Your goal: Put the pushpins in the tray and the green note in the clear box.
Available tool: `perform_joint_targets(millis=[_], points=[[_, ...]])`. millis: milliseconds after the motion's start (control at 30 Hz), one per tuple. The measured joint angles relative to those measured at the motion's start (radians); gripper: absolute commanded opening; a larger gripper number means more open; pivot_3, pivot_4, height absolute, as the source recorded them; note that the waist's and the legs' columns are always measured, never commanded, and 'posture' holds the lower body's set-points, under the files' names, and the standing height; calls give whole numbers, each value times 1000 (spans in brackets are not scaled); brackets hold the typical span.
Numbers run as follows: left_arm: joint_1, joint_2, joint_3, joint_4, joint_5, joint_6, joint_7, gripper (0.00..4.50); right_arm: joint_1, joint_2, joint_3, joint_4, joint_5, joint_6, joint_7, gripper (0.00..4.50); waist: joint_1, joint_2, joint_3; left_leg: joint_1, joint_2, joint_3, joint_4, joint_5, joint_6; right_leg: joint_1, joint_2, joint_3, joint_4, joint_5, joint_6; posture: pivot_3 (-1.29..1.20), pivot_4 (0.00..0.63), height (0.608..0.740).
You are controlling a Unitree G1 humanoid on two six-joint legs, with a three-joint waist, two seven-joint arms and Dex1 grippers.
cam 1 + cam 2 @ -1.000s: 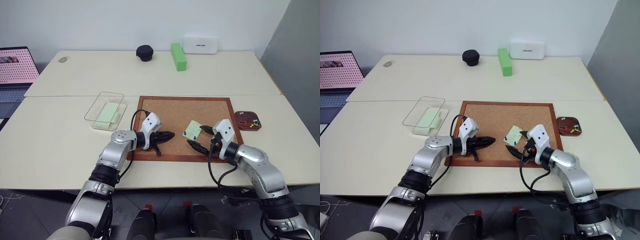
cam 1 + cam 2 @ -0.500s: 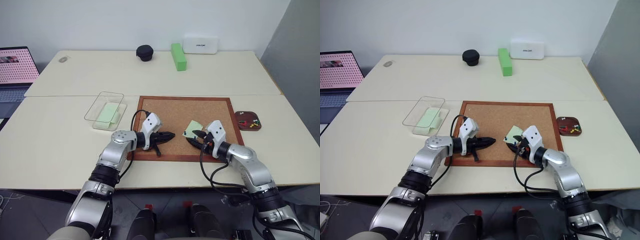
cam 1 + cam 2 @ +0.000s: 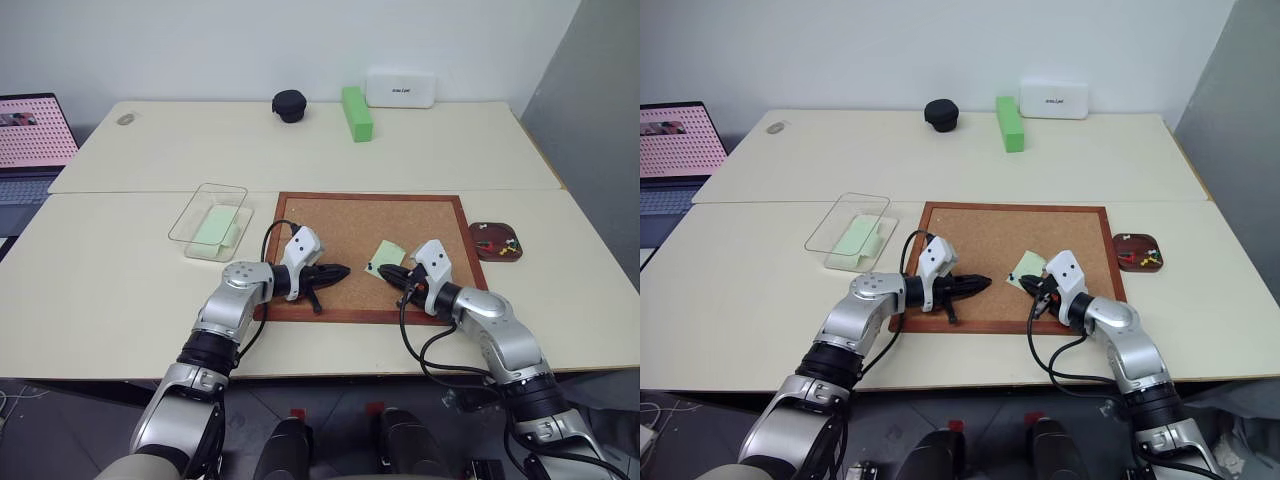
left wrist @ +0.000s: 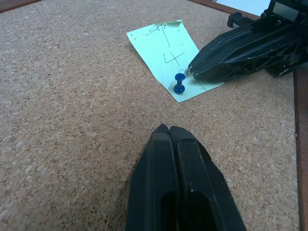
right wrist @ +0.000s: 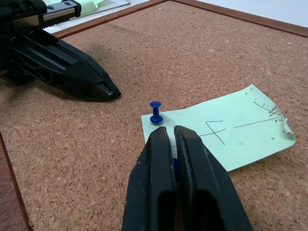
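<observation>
From the head views, you see both arms over the corkboard (image 3: 370,250): the left gripper (image 3: 343,270) lies closed and empty, the right gripper (image 3: 388,271) meets the near edge of the green note (image 3: 386,253). The clear box (image 3: 210,219) sits left of the board with a pale green slip inside; the tray (image 3: 497,241), holding coloured pins, sits right. The left wrist view adds one blue pushpin (image 4: 179,89) standing upright in the note's corner, just beside the right gripper's tip. The right wrist view shows those fingers (image 5: 161,163) pinched nearly together on something small and blue, seemingly a second pin.
</observation>
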Motion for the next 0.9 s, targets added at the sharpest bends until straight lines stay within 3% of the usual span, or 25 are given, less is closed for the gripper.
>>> perform_joint_targets(millis=[400,700,900], points=[[0,-1,0,-2,0,3,-1,0,-22,-21,-32,-179,32,96,-9,58,0,0,0,-1,0,0,0,0,0,0,0,0,0,0,0,0,150,740],[0,-2,0,-1,0,1,-1,0,-21,-36,-56,-198,42,123,-41,58,0,0,0,-1,0,0,0,0,0,0,0,0,0,0,0,0,150,740],[0,-3,-1,-1,1,-1,-1,0,-48,-157,-130,-104,-135,19,-209,58,1,0,0,-1,0,0,0,0,0,0,0,0,0,0,0,0,150,740]])
